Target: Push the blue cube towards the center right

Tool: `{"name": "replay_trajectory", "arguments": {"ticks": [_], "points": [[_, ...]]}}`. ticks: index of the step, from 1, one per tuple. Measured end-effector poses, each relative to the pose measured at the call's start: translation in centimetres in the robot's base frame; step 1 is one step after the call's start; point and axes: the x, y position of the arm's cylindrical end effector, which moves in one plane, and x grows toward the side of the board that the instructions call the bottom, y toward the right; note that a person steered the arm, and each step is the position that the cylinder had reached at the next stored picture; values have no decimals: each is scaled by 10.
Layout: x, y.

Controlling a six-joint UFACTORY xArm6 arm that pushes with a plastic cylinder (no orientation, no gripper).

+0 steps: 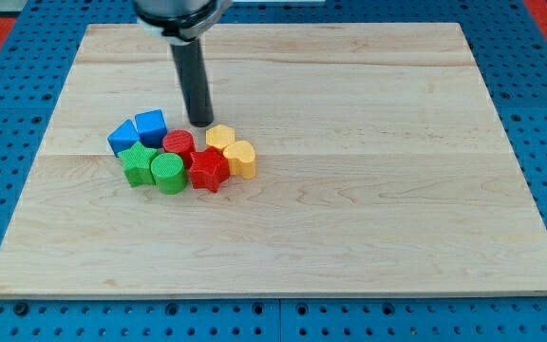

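Scene: a pale wooden table point(349, 218) on a blue pegboard, seen from above and in front, with 8 small blocks huddled at the view's left of centre.
Blue cube: the blue cube point(151, 127) sits at the top left of the cluster, touching a second blue block point(122, 137) on its left.
Neighbours: a red cylinder point(179, 145), a red star-shaped block point(208, 170), a green cylinder point(168, 175), another green block point(139, 163), and 2 yellow blocks, one point(220, 139) behind the other point(241, 159).
Tool: a plain dark rod with no jaws to part or close; my tip point(200, 124) rests on the table just right of the blue cube, above the red cylinder, not clearly touching either.
Progress: judged barely begun; the cube lies left of centre, far from the centre right.
Remaining: the tip likely needs to get to the cube's left side, then push rightward.
Open room: the right half is bare wood; the red and yellow blocks crowd the direct path.
Edges: all blocks sit well inside the table's rim.
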Motion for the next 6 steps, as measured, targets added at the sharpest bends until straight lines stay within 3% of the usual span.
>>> {"name": "replay_trajectory", "arguments": {"ticks": [1,3,6], "points": [[-32,-10],[-42,-104],[48,-215]]}}
